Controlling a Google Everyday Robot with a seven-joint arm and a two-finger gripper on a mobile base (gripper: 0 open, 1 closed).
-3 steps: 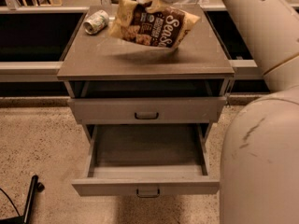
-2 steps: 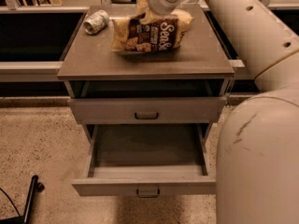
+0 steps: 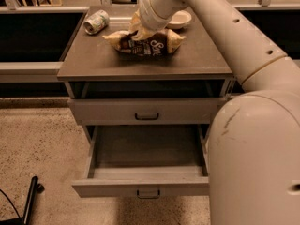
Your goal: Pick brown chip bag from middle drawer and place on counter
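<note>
Nearest, the wide grey metal drawer (image 3: 117, 187) stands open; above it, the glossy grey-brown tabletop (image 3: 93, 60) carries the dark brown foil chip bag (image 3: 157, 46), lying near its middle; the claw (image 3: 139, 32) sits at the bag's upper edge, grip impossible to tell; farther back, a green-white can (image 3: 96, 21) lies sideways.

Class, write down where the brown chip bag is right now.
In the camera view, the brown chip bag lies on the counter, right of the can, near the white bowl, with the gripper at its top.
</note>
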